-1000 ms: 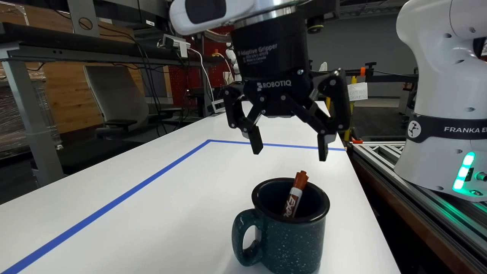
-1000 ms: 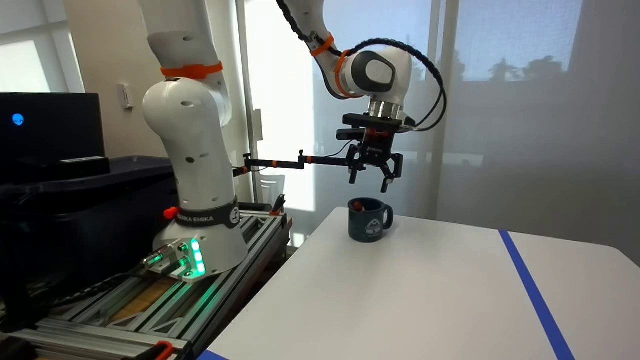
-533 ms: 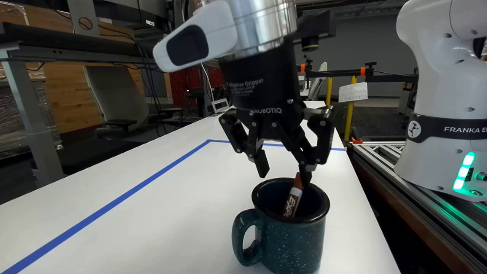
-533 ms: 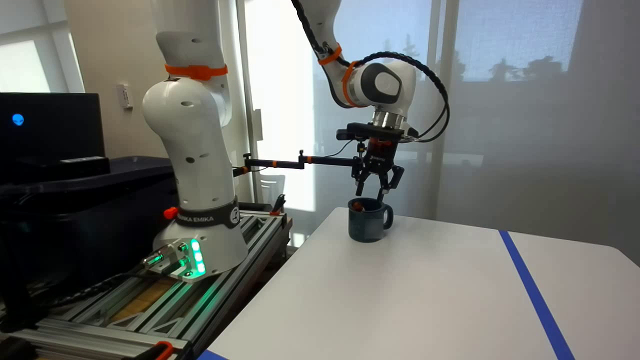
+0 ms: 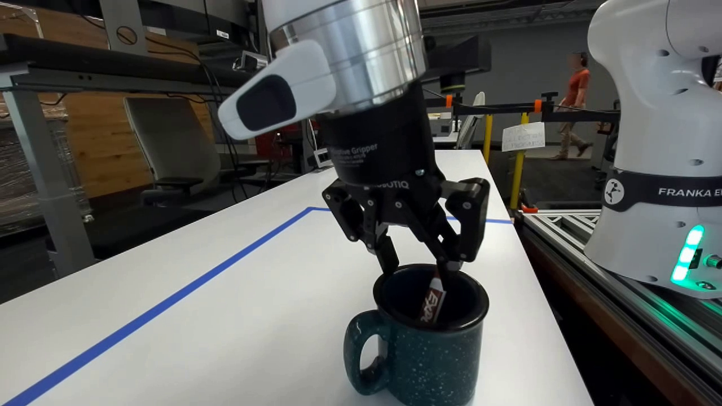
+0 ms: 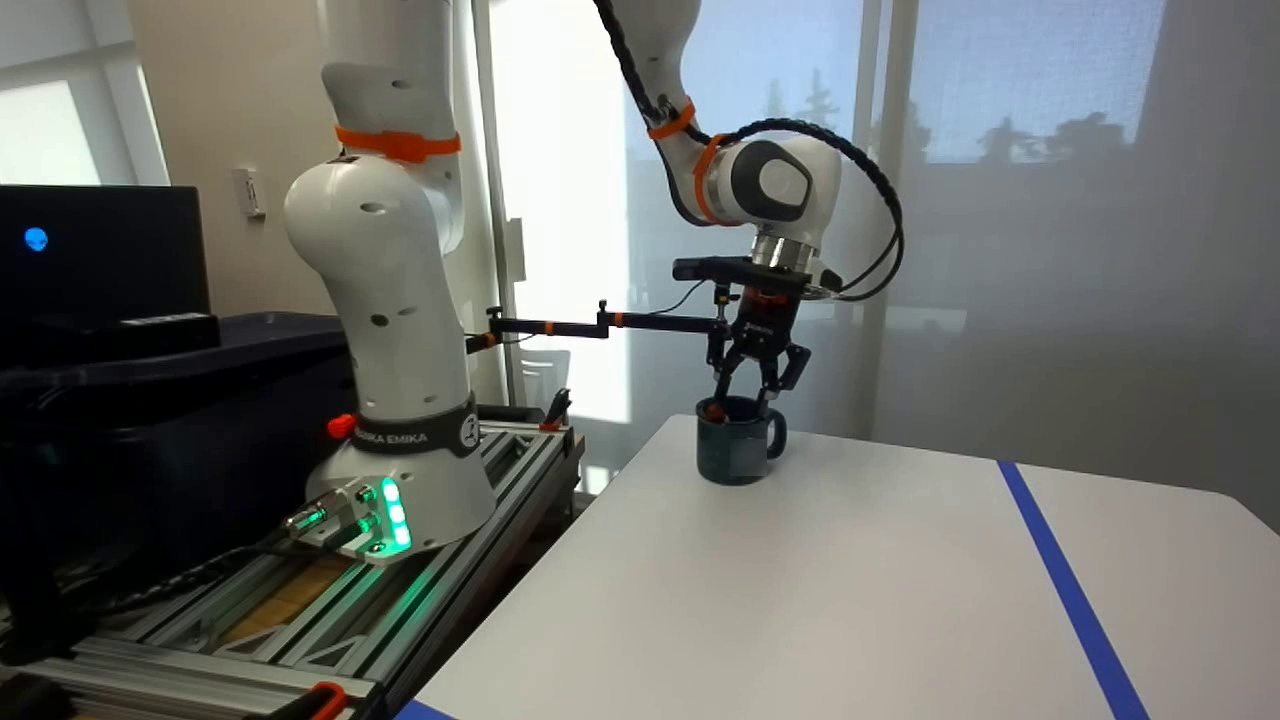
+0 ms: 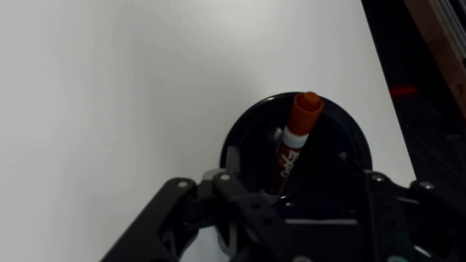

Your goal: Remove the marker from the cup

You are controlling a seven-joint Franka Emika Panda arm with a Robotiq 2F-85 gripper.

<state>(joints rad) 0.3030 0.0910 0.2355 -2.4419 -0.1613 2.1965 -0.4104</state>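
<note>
The dark teal speckled cup [image 5: 434,361] stands upright on the white table, and it shows in both exterior views [image 6: 732,455]. The marker [image 5: 432,301] leans inside it, with a brown-red body, white band and orange-red cap. In the wrist view the marker [image 7: 285,160] lies across the dark inside, its cap at the rim [image 7: 243,120]. My gripper [image 5: 417,274] is open and tilted over the cup's mouth. One fingertip hides part of the cap in an exterior view; the other is at the rim by the handle. In the wrist view the fingers [image 7: 233,160] stand apart on either side of the marker.
The cup stands near the table's edge [image 7: 386,85] on the robot-base side. Blue tape [image 5: 225,259] runs along the white table [image 6: 850,600]. The robot base [image 6: 410,490] stands on a metal frame beside the table. A person [image 5: 575,104] walks in the far background.
My gripper has come down and tilted from above the cup to its mouth, and its fingers are somewhat closer together. The cup and marker have not visibly moved. A person has appeared in the background.
</note>
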